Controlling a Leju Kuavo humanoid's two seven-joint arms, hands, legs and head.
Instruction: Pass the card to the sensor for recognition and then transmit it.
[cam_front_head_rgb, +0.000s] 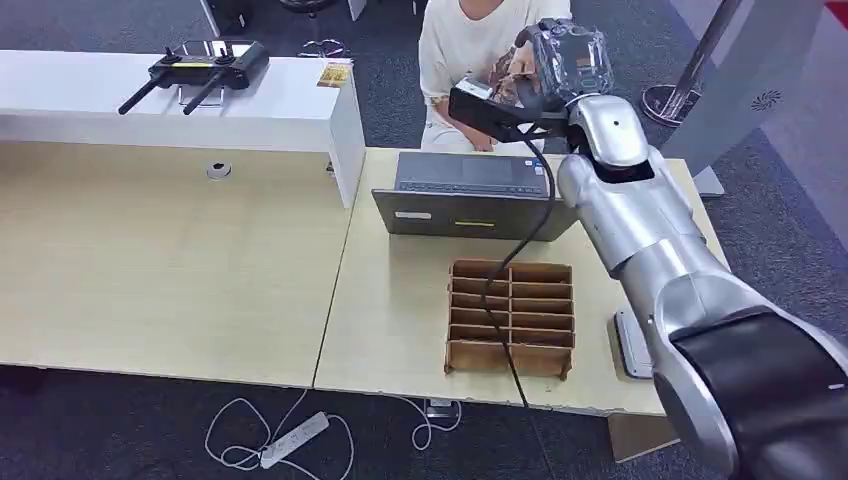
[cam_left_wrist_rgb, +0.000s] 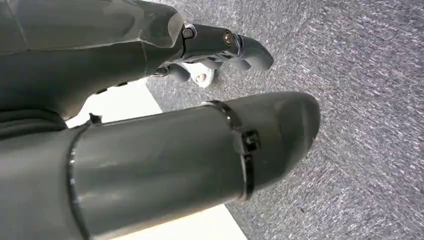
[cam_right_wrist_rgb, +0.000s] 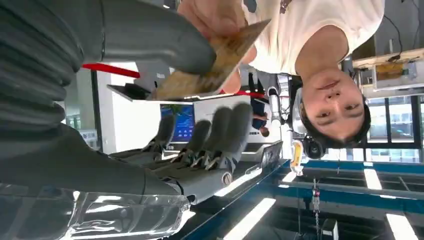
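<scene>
My right hand (cam_front_head_rgb: 560, 58) is raised beyond the laptop toward a seated person (cam_front_head_rgb: 470, 45). The brown card (cam_right_wrist_rgb: 215, 65) lies between my thumb (cam_right_wrist_rgb: 165, 40) and my straightened fingers (cam_right_wrist_rgb: 210, 135). The thumb lies over its near end, and a gap shows between the card and the fingers. The person's hand (cam_right_wrist_rgb: 215, 12) pinches the card's far end. The card (cam_front_head_rgb: 503, 82) looks small and brown by that hand. My left hand (cam_left_wrist_rgb: 225, 45) hangs over grey carpet and holds nothing. A flat grey device (cam_front_head_rgb: 628, 345) lies at the table's right edge, partly hidden by my arm.
A grey laptop (cam_front_head_rgb: 470, 195) stands mid-table with a brown divided cardboard box (cam_front_head_rgb: 510, 315) in front of it. A black cable (cam_front_head_rgb: 520, 250) hangs from my wrist across both. At the back left, a white shelf (cam_front_head_rgb: 150, 100) carries a black controller (cam_front_head_rgb: 195, 70). A power strip (cam_front_head_rgb: 295, 440) lies on the floor.
</scene>
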